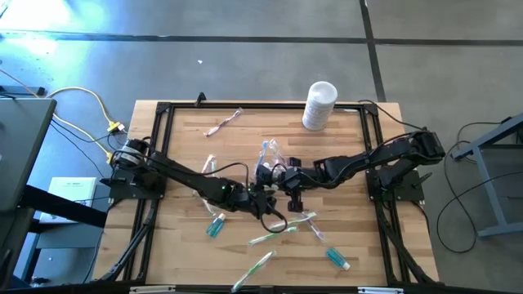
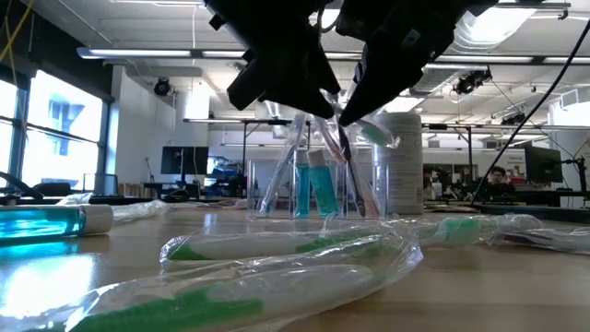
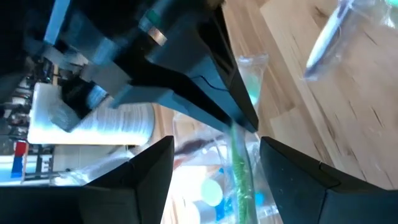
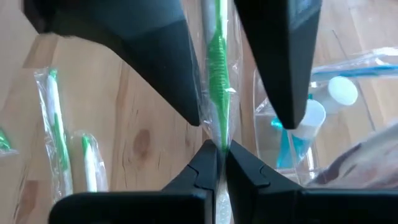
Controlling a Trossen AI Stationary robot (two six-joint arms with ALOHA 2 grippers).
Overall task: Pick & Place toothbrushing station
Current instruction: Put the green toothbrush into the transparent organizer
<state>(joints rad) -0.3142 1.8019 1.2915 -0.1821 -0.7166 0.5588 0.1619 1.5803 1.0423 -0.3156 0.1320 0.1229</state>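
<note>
Wooden table (image 1: 188,147), mid-board: my right gripper (image 4: 219,149) is clenched on a wrapped green toothbrush (image 4: 217,74), long axis steeply tilted, just above the clear cup (image 2: 318,189). My left gripper (image 3: 214,168) hangs released, just beside.

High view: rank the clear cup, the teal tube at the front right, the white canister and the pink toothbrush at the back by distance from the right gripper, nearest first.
From the right gripper, shut on a wrapped green toothbrush:
1. Clear cup, at the gripper, mid-table.
2. Teal tube, front right.
3. Pink toothbrush, back left, and white canister, back right: too close to call.
</note>
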